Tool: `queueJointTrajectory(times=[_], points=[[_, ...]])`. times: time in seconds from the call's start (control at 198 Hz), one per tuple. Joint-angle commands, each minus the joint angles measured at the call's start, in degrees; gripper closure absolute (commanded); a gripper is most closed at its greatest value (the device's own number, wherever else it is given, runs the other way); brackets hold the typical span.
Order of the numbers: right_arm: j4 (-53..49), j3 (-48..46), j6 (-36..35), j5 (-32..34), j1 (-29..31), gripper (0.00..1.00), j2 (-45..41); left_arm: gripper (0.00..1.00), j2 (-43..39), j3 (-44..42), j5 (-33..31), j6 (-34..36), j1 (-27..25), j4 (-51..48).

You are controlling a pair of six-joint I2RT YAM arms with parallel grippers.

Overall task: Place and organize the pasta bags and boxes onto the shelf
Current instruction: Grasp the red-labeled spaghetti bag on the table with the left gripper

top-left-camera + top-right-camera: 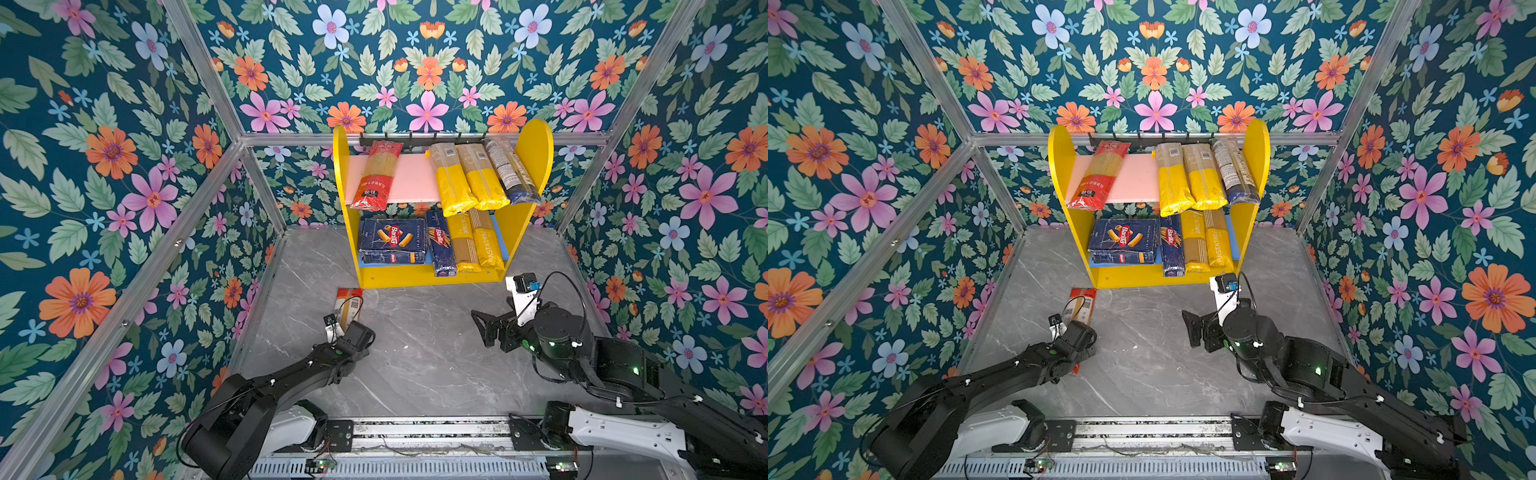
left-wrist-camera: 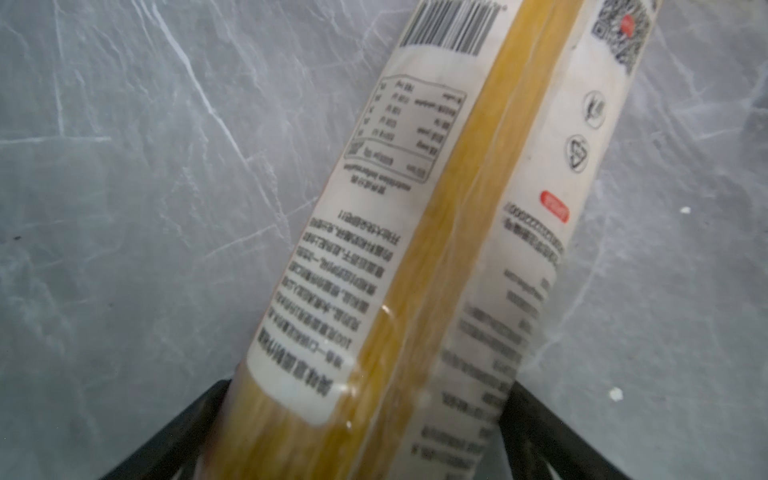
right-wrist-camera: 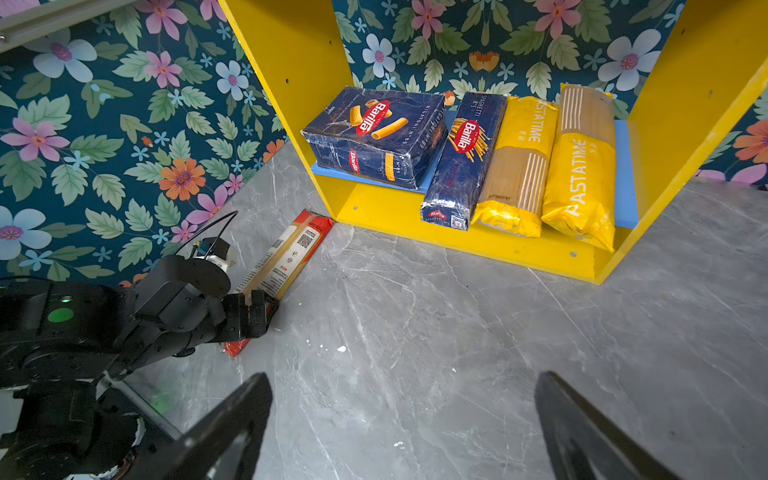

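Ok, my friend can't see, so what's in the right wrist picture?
A yellow shelf holds two blue Barilla boxes and two yellow PASTATIME bags on its blue lower board. A red-ended spaghetti bag lies on the grey table, with the left gripper open over it.

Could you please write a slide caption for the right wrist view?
Right gripper faces the stocked shelf; left gripper straddles the last spaghetti bag.

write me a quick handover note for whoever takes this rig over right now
Left gripper: open, jaws straddling the last red-ended bag lying on the table, not closed on it.
Right gripper: open, empty, above the table.
Done: shelf holds four bags on the pink board, both Barilla boxes and two yellow bags on the blue board.
To do: grip that bag, shelve it.
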Motion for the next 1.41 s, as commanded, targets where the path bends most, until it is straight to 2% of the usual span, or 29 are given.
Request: queueJointTrajectory(times=[0.0,0.217,0.363,0.398,0.433,0.479,0.539,0.625,0.766,1.043,1.406], points=[[-1.24,0.48,0.71,1.09,0.09,0.01,-0.07,0.0,1.94,0.53,4.15,0.57,0.04,2.63],[-3.11,1.03,0.97,2.29,0.05,0.01,-1.38,0.05,5.48,0.05,6.35,0.63,0.04,6.55],[-4.71,1.51,1.23,2.76,0.08,0.01,-2.72,0.34,9.71,-0.71,8.58,0.42,0.04,9.62],[-5.15,1.72,1.21,2.87,0.06,0.01,-2.9,0.45,10.63,-0.61,9.16,0.42,-0.04,9.88],[-5.54,1.95,1.24,3.11,0.08,0.01,-2.99,0.63,11.29,-0.66,9.47,0.39,-0.04,10.56],[-6.1,2.38,1.26,3.46,0.1,0.01,-2.92,0.75,12.11,-0.77,9.94,0.35,-0.04,11.28],[-6.7,2.91,1.14,3.71,0.08,0.01,-2.74,0.85,13.0,-0.69,10.9,0.37,-0.04,11.88],[-7.3,3.65,1.07,3.66,0.1,0.01,-2.28,0.92,12.96,-0.52,11.56,0.38,-0.46,11.35],[-6.92,4.02,0.85,3.5,0.08,0.01,-1.79,1.0,9.64,0.08,10.84,0.52,-1.16,7.93],[-5.48,4.9,0.22,2.83,0.08,0.01,-0.12,1.0,-2.01,3.99,8.81,1.68,-2.96,-4.42],[-5.06,5.08,1.57,1.77,0.07,0.01,1.74,1.0,-16.72,11.97,9.76,4.79,-4.08,-20.56]])
